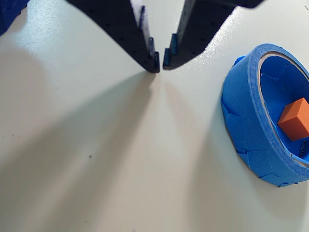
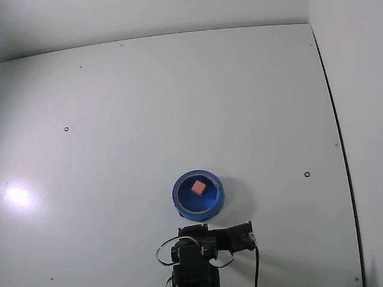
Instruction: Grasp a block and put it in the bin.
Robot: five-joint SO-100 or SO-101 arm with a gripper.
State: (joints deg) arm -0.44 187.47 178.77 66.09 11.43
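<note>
The pink cube (image 2: pixel 198 187) lies inside the round blue bowl (image 2: pixel 182 202) in the fixed view. In the wrist view the cube (image 1: pixel 294 119) looks orange and rests on the floor of the bowl (image 1: pixel 244 116) at the right edge. My gripper (image 1: pixel 160 62) comes in from the top of the wrist view, just above the white table and to the left of the bowl. Its dark fingertips (image 1: pixel 153 58) nearly touch, and nothing is between them. In the fixed view the arm (image 2: pixel 206 245) sits folded just below the bowl.
The white table (image 2: pixel 179 107) spreads wide around the bowl, with a few small dark marks. A wall edge (image 2: pixel 335 131) runs down the right side in the fixed view. A blue part (image 1: pixel 9 14) shows in the top left corner of the wrist view.
</note>
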